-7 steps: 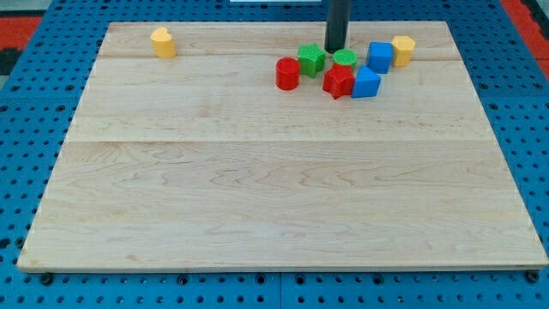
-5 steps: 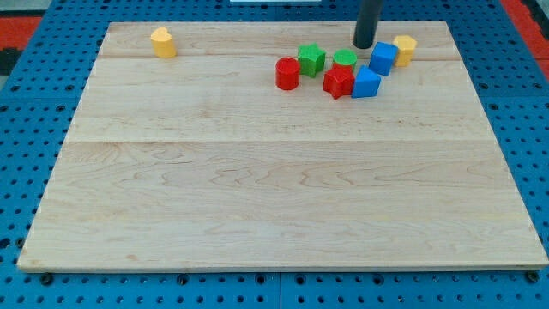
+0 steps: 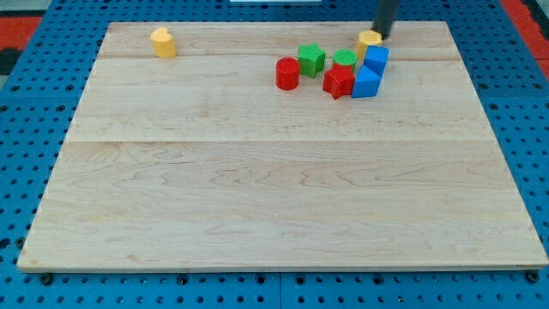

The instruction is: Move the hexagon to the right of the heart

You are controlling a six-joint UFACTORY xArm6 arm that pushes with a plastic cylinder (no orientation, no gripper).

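The yellow hexagon (image 3: 369, 39) lies near the view's top, right of centre, just above a blue block (image 3: 376, 59). My tip (image 3: 381, 38) is at the hexagon's right side, touching or nearly touching it. The yellow heart (image 3: 162, 41) lies far off at the view's top left, alone. The rod comes down from the view's top edge.
A tight cluster lies below and left of the hexagon: a second blue block (image 3: 365, 83), a red star (image 3: 338, 81), a green round block (image 3: 345, 59), a green block (image 3: 311, 59) and a red cylinder (image 3: 287, 73). The wooden board (image 3: 274, 197) sits on a blue pegboard.
My tip moved right along the view's top, past the cluster, to the hexagon's right side. The hexagon has shifted left and up; the upper blue block has shifted slightly left and down.
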